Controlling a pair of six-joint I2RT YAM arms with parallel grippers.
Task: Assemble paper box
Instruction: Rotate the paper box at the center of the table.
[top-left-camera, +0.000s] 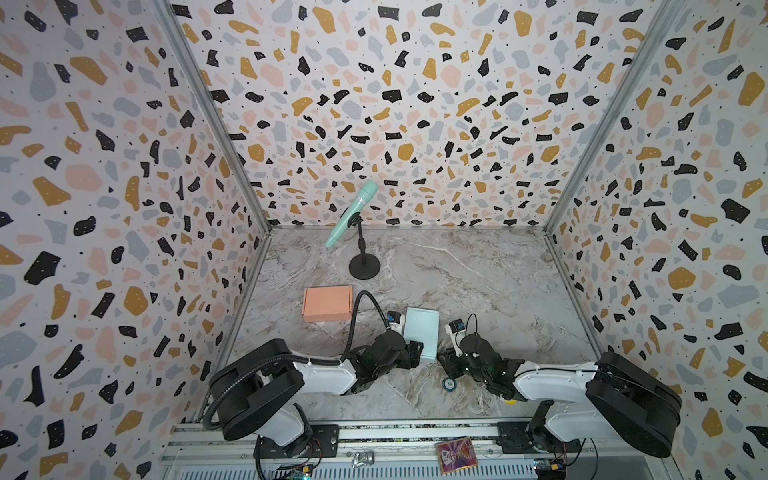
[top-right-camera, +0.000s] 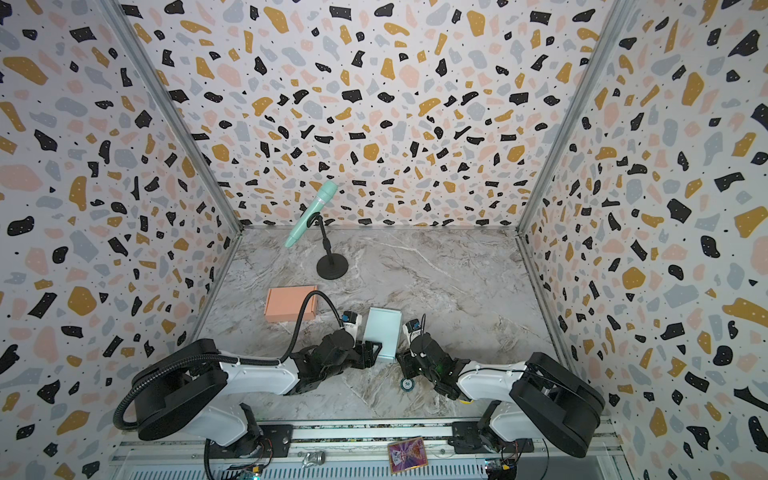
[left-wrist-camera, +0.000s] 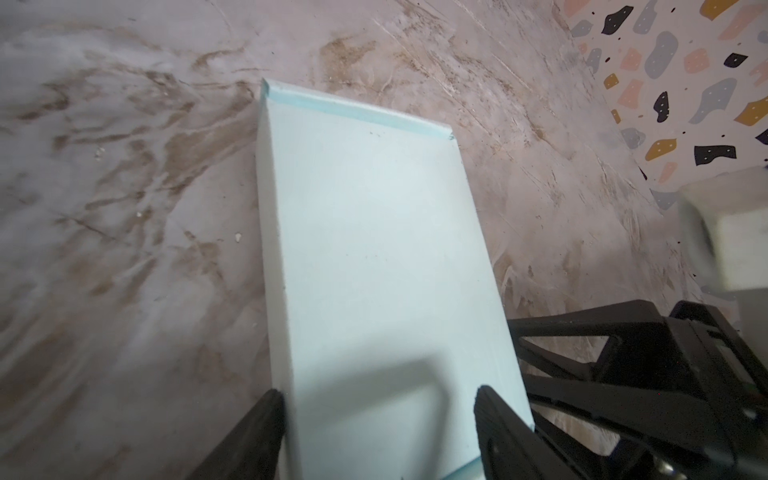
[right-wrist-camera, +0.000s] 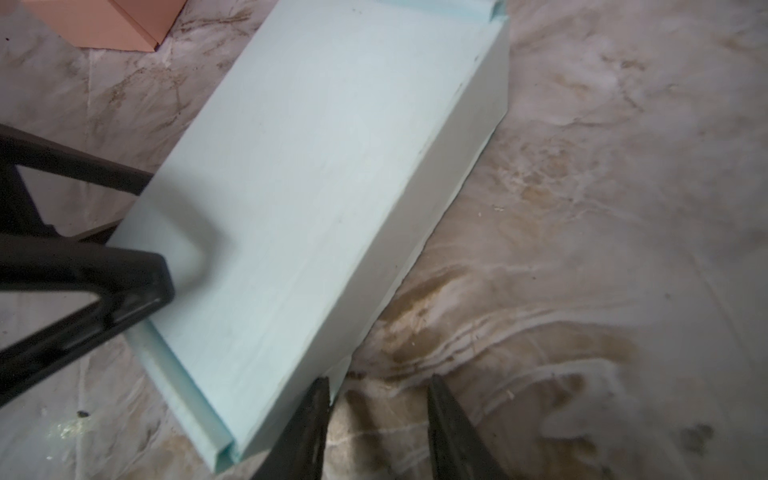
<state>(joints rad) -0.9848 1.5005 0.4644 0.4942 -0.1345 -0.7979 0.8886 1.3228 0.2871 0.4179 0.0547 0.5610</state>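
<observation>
The paper box (top-left-camera: 422, 332) in the lower middle of both top views is pale blue. The second box (top-left-camera: 327, 304), to its upper left, is salmon pink. The table (top-left-camera: 478, 274) has a grey and brown marble pattern. The walls (top-left-camera: 374, 104) are white with black, ochre, pink and grey spots. The microphone (top-left-camera: 351, 214) is mint green on a black stand (top-left-camera: 364, 266).

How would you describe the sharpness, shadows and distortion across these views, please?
In both top views focus is crisp, though the wide lens bows the walls outward and light is even. In the left wrist view the light blue box carries a soft shadow near the jaws, and a white block at the frame edge is smeared. In the right wrist view the box edges look soft, with a dark shadow beside the left gripper.
</observation>
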